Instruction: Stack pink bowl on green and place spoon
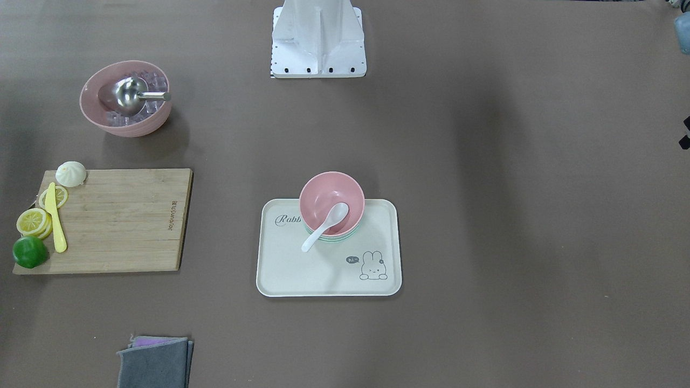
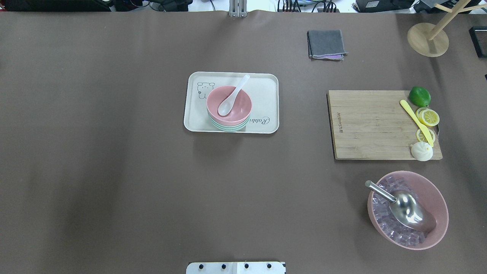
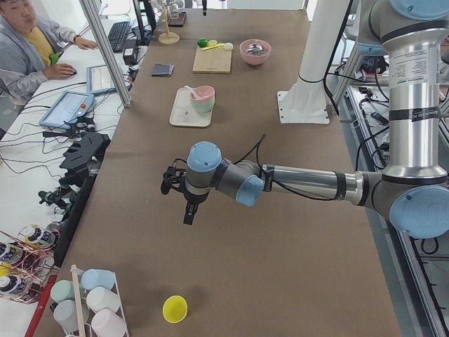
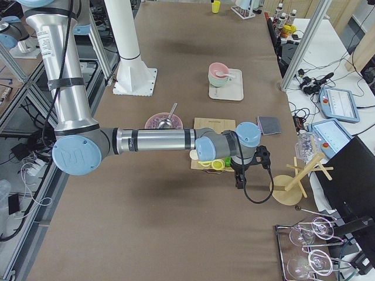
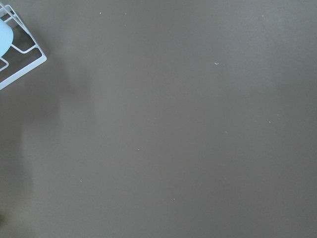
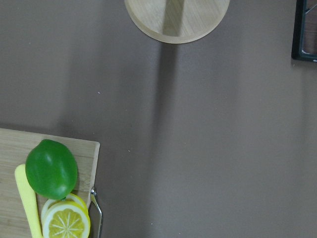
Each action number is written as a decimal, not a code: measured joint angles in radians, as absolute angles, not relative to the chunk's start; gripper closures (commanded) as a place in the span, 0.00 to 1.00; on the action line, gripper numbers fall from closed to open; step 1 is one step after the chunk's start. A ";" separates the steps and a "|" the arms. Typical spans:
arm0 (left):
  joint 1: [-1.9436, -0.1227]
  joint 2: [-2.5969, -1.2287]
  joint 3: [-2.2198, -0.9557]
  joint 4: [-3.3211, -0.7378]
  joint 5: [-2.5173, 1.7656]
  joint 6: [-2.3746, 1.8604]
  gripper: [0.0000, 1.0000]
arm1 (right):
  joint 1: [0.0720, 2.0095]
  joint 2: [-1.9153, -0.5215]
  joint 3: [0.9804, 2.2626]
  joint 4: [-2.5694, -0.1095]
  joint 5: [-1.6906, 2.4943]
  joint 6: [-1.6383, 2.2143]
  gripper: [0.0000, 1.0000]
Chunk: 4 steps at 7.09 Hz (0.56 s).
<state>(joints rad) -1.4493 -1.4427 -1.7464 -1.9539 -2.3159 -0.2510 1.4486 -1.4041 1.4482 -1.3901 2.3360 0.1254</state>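
Observation:
The pink bowl (image 1: 331, 202) sits nested on the green bowl (image 1: 335, 239) at the back of the cream rabbit tray (image 1: 329, 272). The white spoon (image 1: 325, 226) lies in the pink bowl with its handle over the rim. The stack also shows in the overhead view: pink bowl (image 2: 237, 104), green bowl (image 2: 228, 127), spoon (image 2: 233, 95), tray (image 2: 266, 85). My left gripper (image 3: 186, 210) hovers over bare table far from the tray. My right gripper (image 4: 239, 181) hovers beyond the cutting board. Both show only in the side views, and both are open.
A wooden cutting board (image 2: 369, 123) carries a lime (image 2: 419, 96), lemon slices (image 2: 428, 117), a yellow knife (image 2: 414, 121) and a bun (image 2: 421, 151). A large pink bowl (image 2: 437, 194) holds ice cubes and a metal scoop (image 2: 405, 207). A grey cloth (image 2: 326, 44) and a wooden stand (image 2: 428, 39) lie at the far side.

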 measured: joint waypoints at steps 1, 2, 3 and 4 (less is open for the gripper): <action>-1.451 -1.427 -1.731 -1.955 -2.316 -0.249 0.02 | 1.449 -1.416 1.455 -1.390 2.333 0.125 0.00; -1.453 -1.421 -1.713 -1.957 -2.319 -0.248 0.02 | 1.449 -1.425 1.465 -1.393 2.333 0.126 0.00; -1.455 -1.419 -1.705 -1.954 -2.335 -0.250 0.02 | 1.450 -1.428 1.471 -1.397 2.338 0.127 0.00; -1.455 -1.421 -1.692 -1.948 -2.364 -0.252 0.02 | 1.450 -1.432 1.472 -1.400 2.342 0.126 0.00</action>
<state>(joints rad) -1.4551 -1.4207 -1.6918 -1.9479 -2.3636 -0.2521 1.4495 -1.4324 1.4721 -1.3999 2.3419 0.1264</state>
